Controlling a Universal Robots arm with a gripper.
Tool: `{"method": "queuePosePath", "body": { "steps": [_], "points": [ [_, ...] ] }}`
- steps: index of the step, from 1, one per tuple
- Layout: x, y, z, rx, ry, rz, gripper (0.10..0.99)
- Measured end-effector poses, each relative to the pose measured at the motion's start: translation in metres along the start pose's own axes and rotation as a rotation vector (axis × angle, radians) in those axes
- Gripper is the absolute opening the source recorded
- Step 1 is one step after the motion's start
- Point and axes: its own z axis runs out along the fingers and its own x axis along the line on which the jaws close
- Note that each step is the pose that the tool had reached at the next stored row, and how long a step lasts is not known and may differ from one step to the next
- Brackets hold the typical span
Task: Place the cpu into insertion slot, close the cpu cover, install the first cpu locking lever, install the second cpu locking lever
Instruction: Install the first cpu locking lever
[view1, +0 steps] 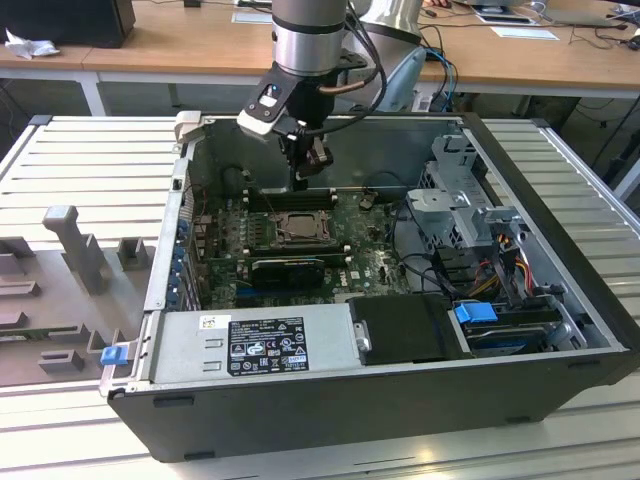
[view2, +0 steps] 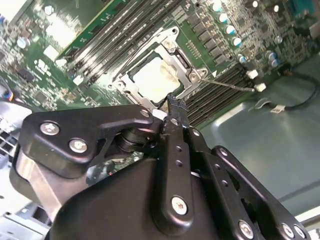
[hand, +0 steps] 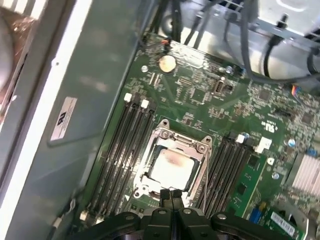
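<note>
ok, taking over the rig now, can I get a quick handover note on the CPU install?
The gripper: fingers together, holding nothing, several cm above the socket, touching nothing.
The cpu: seated in the insertion slot.
The cpu cover: down over the cpu, framing it.
Done, by the look: placing the cpu, closing the cover.
Left: the levers. One thin lever sticks out over the memory slots and looks unlatched. I cannot judge the other.

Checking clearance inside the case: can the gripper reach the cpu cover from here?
Probably yes. The gripper, fingers shut, hangs several cm above the cpu cover with nothing between them; the memory slots on either side lie low.
</note>
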Motion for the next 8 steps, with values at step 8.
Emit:
{"method": "queuePosePath", "body": {
  "steps": [8],
  "points": [
    [0.0, 0.0, 0.0, 0.002, -0.0011, -0.15, 0.106]
  ]
}}
